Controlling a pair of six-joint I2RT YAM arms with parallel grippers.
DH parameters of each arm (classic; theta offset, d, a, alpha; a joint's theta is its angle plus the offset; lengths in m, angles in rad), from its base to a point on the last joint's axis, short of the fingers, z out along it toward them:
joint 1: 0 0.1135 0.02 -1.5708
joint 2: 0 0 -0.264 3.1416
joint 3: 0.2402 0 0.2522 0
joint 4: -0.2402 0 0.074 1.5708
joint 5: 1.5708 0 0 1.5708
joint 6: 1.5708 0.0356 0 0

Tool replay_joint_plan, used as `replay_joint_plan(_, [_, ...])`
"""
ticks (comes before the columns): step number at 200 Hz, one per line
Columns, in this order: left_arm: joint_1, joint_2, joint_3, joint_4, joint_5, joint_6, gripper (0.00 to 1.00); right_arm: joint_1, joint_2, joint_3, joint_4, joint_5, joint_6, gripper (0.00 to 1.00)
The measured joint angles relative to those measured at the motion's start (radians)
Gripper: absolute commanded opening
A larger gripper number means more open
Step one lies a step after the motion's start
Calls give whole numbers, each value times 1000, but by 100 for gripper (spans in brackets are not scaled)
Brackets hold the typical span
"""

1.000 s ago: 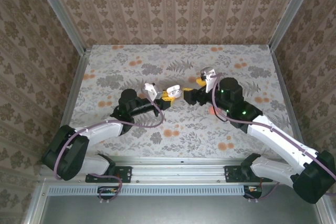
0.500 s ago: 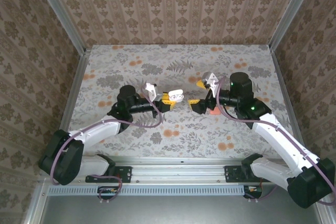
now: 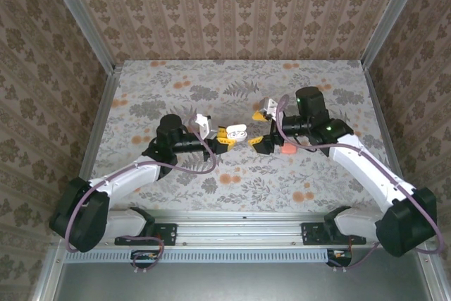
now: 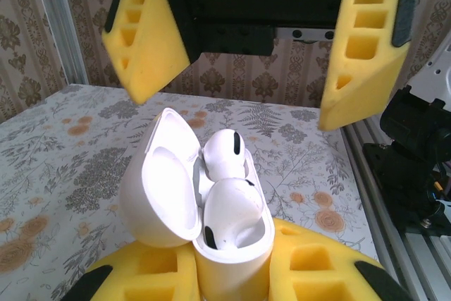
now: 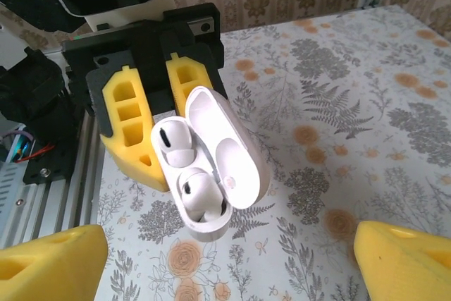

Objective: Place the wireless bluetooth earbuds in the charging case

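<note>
Between your arms, left gripper (image 3: pixel 224 139) clamps the open charging case (image 5: pixel 211 160) — white earbuds (image 5: pixel 176 147) seated — right gripper (image 3: pixel 262 126) gapes empty opposite, coral-pink piece (image 3: pixel 287 149) beside it.

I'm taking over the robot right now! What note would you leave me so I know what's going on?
Claws: the left claw is shut on the white case, whose lid is open. The right claw is open, empty and facing the case.
Things: two white earbuds sit in the case's slots. A small coral thing lies near the right claw, too small to tell what it is.
Done: these earbuds are in.
Left: probably shut the lid and put the case down.
</note>
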State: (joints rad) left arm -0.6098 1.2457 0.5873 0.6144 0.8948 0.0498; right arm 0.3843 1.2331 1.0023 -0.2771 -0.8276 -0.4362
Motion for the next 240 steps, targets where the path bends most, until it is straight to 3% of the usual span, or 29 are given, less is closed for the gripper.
replay_joint_plan(63, [-6, -6, 5, -2, -1, 5, 5, 52, 116, 65, -50, -52, -64, 87])
replay_joint_plan(136, [-6, -7, 5, -2, -5, 5, 5, 72, 138, 72, -63, -109, -127, 73])
replay_joint_plan(240, [-24, -11, 5, 2, -4, 8, 5, 65, -11, -15, -11, -121, -171, 65])
